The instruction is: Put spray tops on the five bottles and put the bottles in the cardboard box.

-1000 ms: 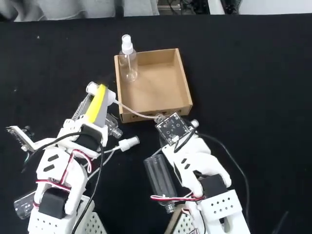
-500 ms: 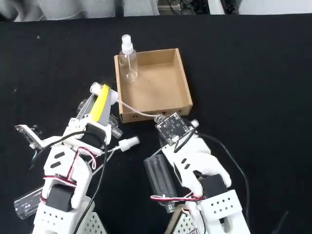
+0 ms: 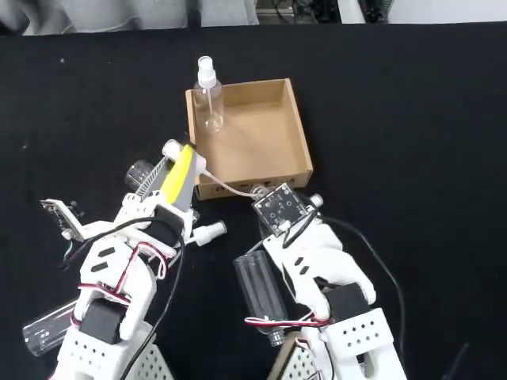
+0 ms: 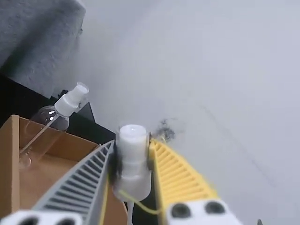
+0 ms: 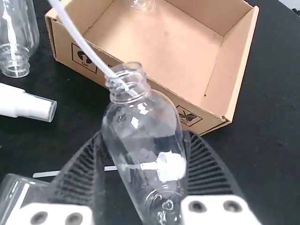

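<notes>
Left gripper (image 4: 132, 157) is pinching a spray top (image 4: 132, 140) in its jaws. Right gripper (image 5: 140, 143) is clamping its jaws on a bottle (image 5: 143, 126), with the tube (image 5: 89, 51) sitting in its neck.

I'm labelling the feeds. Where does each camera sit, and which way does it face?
High view: fixed above the table, looking down on both arms and the cardboard box.
Left wrist view: on the left arm, looking along the left hand clamping a spray top, box beyond.
Right wrist view: on the right arm, looking past the right hand holding a bottle toward the box.
Shared: all three show the box.
</notes>
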Robot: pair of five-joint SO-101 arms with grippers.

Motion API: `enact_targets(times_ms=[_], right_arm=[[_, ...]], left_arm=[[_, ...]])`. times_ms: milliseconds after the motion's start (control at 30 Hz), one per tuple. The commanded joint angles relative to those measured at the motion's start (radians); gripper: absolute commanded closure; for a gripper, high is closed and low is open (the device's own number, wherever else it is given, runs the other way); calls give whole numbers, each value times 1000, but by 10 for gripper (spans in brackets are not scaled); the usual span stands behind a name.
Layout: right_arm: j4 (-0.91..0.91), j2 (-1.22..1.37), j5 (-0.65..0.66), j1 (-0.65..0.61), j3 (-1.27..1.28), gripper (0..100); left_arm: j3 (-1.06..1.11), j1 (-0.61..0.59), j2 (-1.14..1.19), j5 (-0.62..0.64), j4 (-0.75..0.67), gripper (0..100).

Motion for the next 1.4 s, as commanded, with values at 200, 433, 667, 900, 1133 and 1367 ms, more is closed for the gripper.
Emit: enact_targets(times_ms=[200, 433, 667, 900, 1133, 1367], right_arm=[[-29, -24, 8, -21, -13, 904], [-26, -24, 8, -23, -13, 904], [-32, -25, 8, -23, -24, 904], [-21, -176, 8, -23, -5, 904], [-23, -406, 8, -23, 90, 904], [-23, -392, 2, -110, 107, 904]], left_arm=[[12, 74, -5, -6, -32, 970], [24, 134, -2, -6, -34, 970], [120, 134, 0, -8, -212, 970], [128, 134, -5, -6, -219, 970], [128, 133, -6, -8, -219, 970], [133, 134, -6, -6, -219, 970]])
